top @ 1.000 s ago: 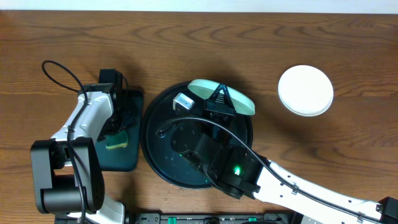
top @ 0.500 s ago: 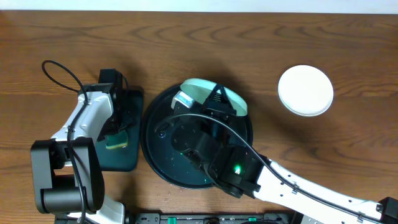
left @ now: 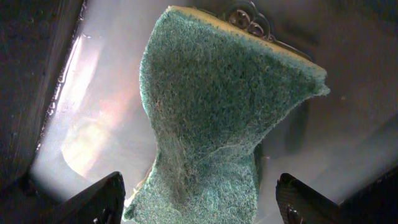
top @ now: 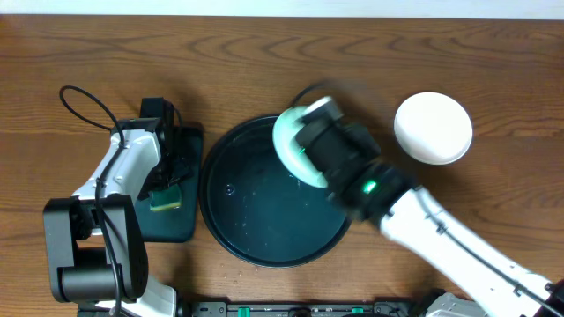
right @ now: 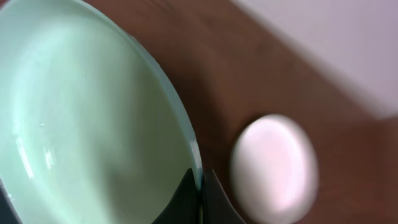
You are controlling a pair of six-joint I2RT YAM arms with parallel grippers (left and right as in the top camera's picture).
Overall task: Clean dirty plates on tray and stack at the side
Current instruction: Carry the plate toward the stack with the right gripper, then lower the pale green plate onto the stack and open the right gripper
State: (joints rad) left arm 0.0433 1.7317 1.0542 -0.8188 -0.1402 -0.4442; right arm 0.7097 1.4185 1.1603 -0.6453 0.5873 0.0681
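Over the far right rim of the round black tray [top: 264, 216], I am watching a mint-green plate [top: 289, 145] being held tilted, with the right gripper [right: 200, 186] clamping its jaws on the plate's edge (the overhead view is blurring here). A white plate [top: 433, 129] is sitting on the wooden tabletop [top: 88, 53] to its right. Well to the left, the left gripper [left: 199, 199] is hovering, jaws wide apart, over a green sponge [left: 211, 118] lying on the small rectangular tray [top: 181, 224].
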